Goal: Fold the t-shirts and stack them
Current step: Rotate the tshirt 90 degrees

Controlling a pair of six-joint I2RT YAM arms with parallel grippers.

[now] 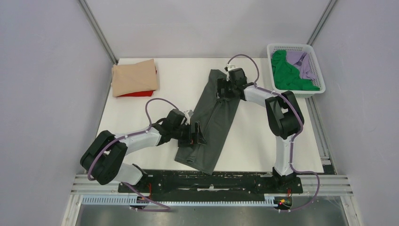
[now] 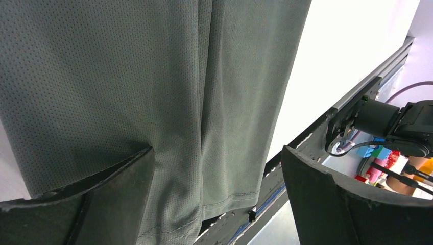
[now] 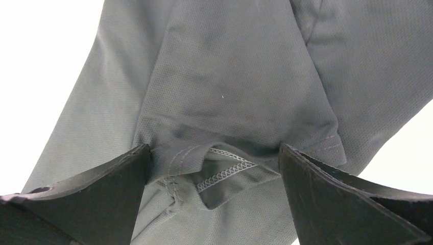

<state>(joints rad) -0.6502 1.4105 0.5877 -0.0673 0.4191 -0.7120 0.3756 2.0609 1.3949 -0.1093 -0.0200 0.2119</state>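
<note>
Dark grey t-shirt folded lengthwise, centre | left gripper spread wide over near-left edge | right gripper spread wide over far end

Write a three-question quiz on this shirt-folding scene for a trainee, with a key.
1. Fill the gap: the left gripper and right gripper, both over the grey shirt, are ___.
2. True or false: the tan shirt lies on the red shirt.
3. Which shirts are in the basket? A tan and red; B green and lilac; C grey only.
Key: 1 open; 2 true; 3 B.
</note>
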